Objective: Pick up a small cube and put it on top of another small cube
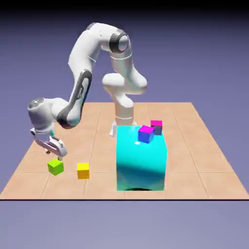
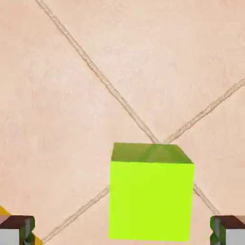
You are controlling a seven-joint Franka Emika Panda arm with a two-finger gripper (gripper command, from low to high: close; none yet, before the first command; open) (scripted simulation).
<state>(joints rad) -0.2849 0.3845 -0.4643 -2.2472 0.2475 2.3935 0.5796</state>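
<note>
A lime-green small cube (image 1: 55,167) rests on the tiled table at the exterior view's left; it fills the lower middle of the hand view (image 2: 150,194). My gripper (image 1: 59,156) hangs just above it, open, with the fingertips (image 2: 19,230) spread wide on either side of the cube and not touching it. A yellow small cube (image 1: 83,170) lies just to the right of the green one; a sliver of yellow (image 2: 4,211) shows at the hand view's lower left.
A large cyan block (image 1: 141,158) stands mid-table with a blue-and-magenta cube (image 1: 146,133) on its top. Another magenta-topped cube (image 1: 156,126) sits at its far right corner. The robot's base rises behind the block.
</note>
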